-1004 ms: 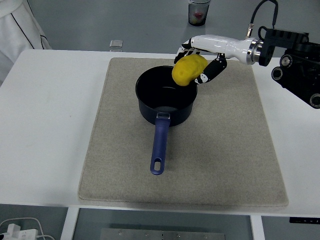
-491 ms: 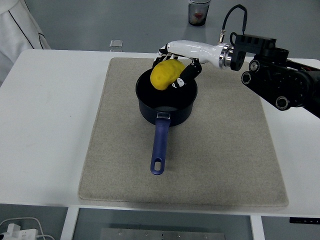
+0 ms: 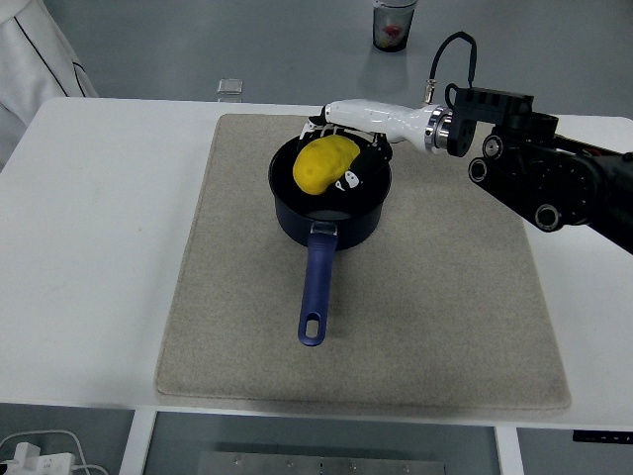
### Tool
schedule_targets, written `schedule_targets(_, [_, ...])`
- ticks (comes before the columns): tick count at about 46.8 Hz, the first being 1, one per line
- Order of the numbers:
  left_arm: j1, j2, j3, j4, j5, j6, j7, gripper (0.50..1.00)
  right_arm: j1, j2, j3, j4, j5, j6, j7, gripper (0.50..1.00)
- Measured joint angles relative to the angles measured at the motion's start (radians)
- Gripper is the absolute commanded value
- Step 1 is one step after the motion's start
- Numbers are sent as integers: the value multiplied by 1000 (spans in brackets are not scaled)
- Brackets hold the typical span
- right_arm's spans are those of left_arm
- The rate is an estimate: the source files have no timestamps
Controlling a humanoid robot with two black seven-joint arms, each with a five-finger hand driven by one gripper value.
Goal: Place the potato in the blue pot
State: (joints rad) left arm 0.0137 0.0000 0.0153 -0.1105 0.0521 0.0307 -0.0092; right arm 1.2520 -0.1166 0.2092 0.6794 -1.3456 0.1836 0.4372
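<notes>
Over the mouth of the blue pot (image 3: 328, 203), the right hand (image 3: 348, 134) is letting go of the potato (image 3: 323, 164) — a yellow lump, with the white back of the hand over it and dark fingers (image 3: 348, 179) curled under its right side. The potato sits within the rim's outline, its lower part appearing to dip below the rim; whether it touches the pot's floor is hard to tell from this angle. The fingers are opening around it.

The pot stands on the far half of a grey mat (image 3: 415, 327), its blue handle (image 3: 316, 292) pointing toward the near edge of the white desk (image 3: 89, 257). The mat covers the middle of the desk.

The right arm (image 3: 539, 173) comes in from the right edge — black joints and a cable looping above the wrist — and reaches across the mat's far right corner to the pot.

Beyond the mat's far edge a small clear box (image 3: 229, 89) sits on the grey surface beyond the desk, and farther back a clear cup (image 3: 393, 25) with something red inside is partly cut off by the top of the view. At the top left corner a person's white sleeve (image 3: 35, 69) shows
</notes>
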Motion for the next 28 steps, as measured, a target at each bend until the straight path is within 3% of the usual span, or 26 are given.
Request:
schedule_targets(6, [0,0,0,0,0,0,0,996,0,-2,1,2,17,10,0,921])
schedule_targets(28, [0,0,0,0,0,0,0,996,5,-11,3,2,41,45,1,924])
